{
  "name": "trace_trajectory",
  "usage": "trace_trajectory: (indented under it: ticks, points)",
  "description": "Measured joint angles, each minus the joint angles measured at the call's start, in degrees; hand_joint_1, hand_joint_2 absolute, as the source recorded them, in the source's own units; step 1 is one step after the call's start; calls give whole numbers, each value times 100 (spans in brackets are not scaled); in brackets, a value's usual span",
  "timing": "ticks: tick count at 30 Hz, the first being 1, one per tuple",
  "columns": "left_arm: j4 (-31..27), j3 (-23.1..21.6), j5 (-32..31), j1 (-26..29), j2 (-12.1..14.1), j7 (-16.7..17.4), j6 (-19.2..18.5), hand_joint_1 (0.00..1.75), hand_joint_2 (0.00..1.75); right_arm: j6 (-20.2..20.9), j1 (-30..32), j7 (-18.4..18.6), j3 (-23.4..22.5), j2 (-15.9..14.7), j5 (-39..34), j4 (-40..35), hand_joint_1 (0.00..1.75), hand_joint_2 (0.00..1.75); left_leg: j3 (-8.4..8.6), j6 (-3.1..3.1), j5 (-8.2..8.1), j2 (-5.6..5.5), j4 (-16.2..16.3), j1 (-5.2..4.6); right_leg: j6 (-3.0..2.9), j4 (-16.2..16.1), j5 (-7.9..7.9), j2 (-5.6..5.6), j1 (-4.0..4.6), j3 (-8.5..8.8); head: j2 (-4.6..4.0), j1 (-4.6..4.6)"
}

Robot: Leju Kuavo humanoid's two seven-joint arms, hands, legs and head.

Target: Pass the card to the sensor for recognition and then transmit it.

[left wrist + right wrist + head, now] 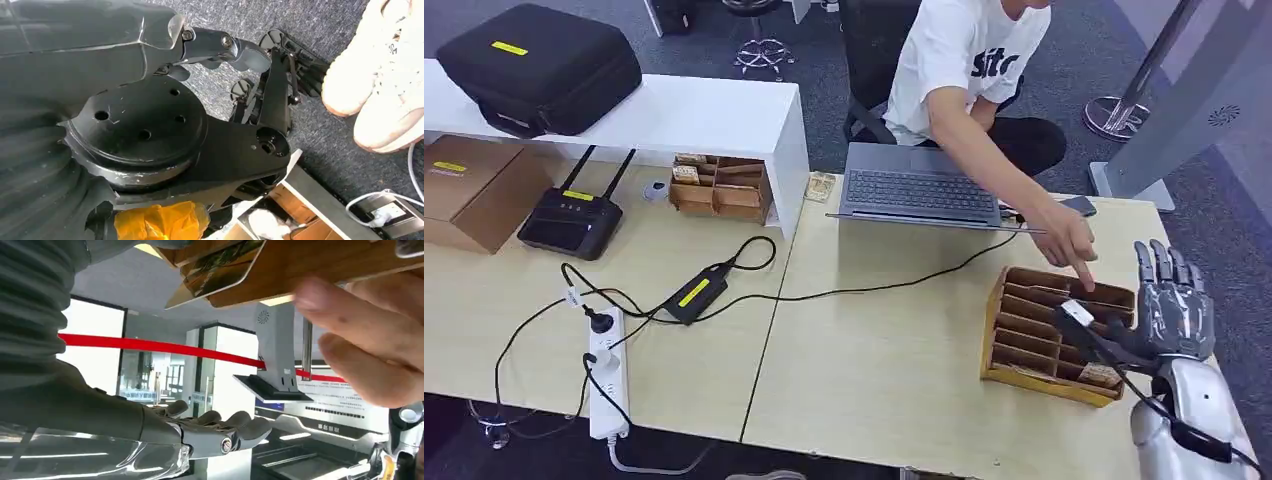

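Meanwhile, at a pale wooden desk (874,360), the robot's right hand (1174,305) stands upright just beside the right end of a slotted wooden card rack (1024,335), its fingers straight and apart, grasping nothing. A seated person in a white T-shirt (959,55) reaches across an open grey laptop (919,190), and the person's hand (1069,240) dips a fingertip to the rack's far edge. In the right wrist view, that person's fingers (360,335) press against the wooden rack, where a card (220,275) with a dark printed face sticks out of a slot. A tall grey sensor stand (1184,95) rises from the carpet beyond the desk's far right corner, well apart from the rack. On the left half of the desk lie a black router with two antennas (574,220), a white power strip (607,375), a black power brick with a yellow label (696,293) and a cardboard box (474,190); a black case (539,65) rests on a white shelf (714,115). Whether the left hand is released or clenched cannot be told from the left wrist view, where dark robot parts crowd the frame above grey carpet and pale sneakers (380,85).
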Motion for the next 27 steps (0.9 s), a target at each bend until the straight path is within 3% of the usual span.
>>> trace_trajectory:
  ticks: [1, 4, 5, 6, 27]
  points:
    - [0, 0, 0, 0, 0, 0, -2, 0, 175, 0, 0, 0, 4, 0, 0, 0, 9, 175, 0, 0, 0, 0, 0, 0, 0, 0, 0, 0, 0, 0, 0, 0]
    - [0, 0, 0, 0, 0, -2, 0, 0, 175, 0, 2, 0, 9, 0, -2, 0, 9, 175, 0, 0, 0, 0, 0, 0, 0, 0, 0, 0, 0, 0, 0, 0]
    - [0, 0, 0, 0, 0, 0, 0, 0, 175, 0, 3, 0, 9, 0, 0, 0, 147, 175, 0, 0, 0, 0, 0, 0, 0, 0, 0, 0, 0, 0, 0, 0]
    - [0, 0, 0, 0, 0, 0, 0, 0, 175, 0, 6, 0, 11, 0, -2, 0, 173, 175, -1, 0, 0, 0, 0, 0, 0, 0, 0, 0, 0, 0, 0, 0]
    - [0, 0, 0, 0, 0, 0, -2, 0, 175, 9, 40, -35, 103, 0, -94, -2, 175, 175, -5, 0, 0, -1, 0, 0, 0, 0, 0, -1, 0, -4, 0, 0]
